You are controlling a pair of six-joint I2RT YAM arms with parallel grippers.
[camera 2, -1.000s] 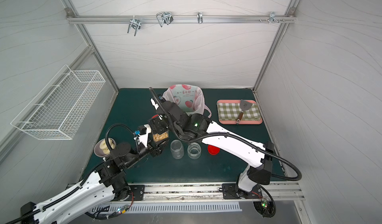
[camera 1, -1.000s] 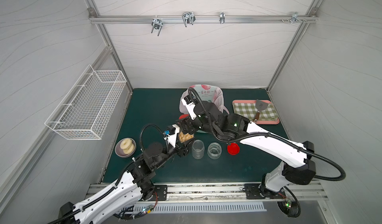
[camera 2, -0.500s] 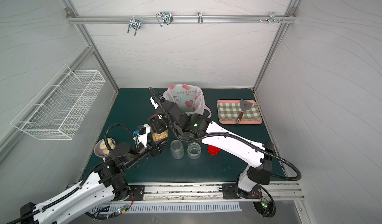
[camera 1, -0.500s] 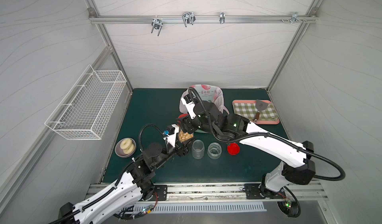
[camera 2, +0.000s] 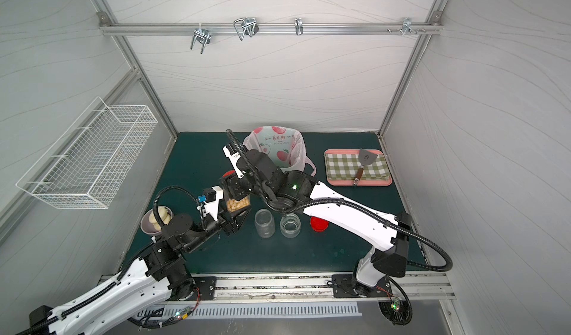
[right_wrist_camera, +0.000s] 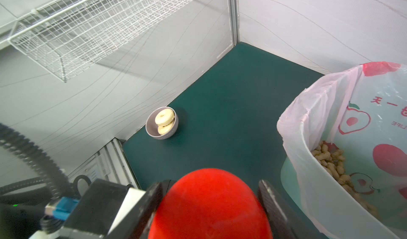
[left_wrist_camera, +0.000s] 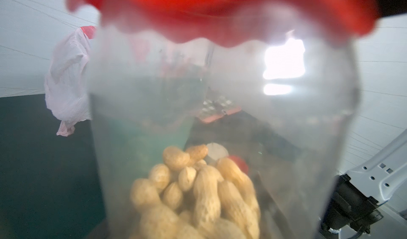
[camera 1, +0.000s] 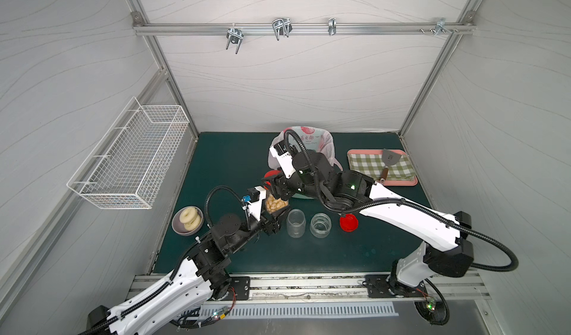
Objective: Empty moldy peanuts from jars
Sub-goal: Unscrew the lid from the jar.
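A clear jar (camera 1: 276, 204) (camera 2: 238, 203) with moldy peanuts (left_wrist_camera: 198, 193) in its lower part stands upright left of centre, my left gripper (camera 1: 275, 217) shut on its lower body. Its red lid (right_wrist_camera: 209, 207) (left_wrist_camera: 220, 11) is on. From above, my right gripper (right_wrist_camera: 209, 189) (camera 1: 273, 183) straddles the lid with a finger against each side. Two open, empty jars (camera 1: 296, 223) (camera 1: 320, 224) stand to the right on the green mat. A loose red lid (camera 1: 348, 223) lies beside them. My left gripper's fingers are hidden in the left wrist view.
A mint bin with a pink printed bag (camera 1: 309, 139) (right_wrist_camera: 319, 116) stands behind the jar, peanuts (right_wrist_camera: 334, 163) in its bottom. A bowl of donuts (camera 1: 187, 220) (right_wrist_camera: 162, 123) sits at the left edge. A checked tray with a spatula (camera 1: 381, 166) lies at the right. A wire basket (camera 1: 129, 160) hangs on the left wall.
My right gripper's jaws have drawn in onto the red lid. The left arm has kept the jar in the same spot.
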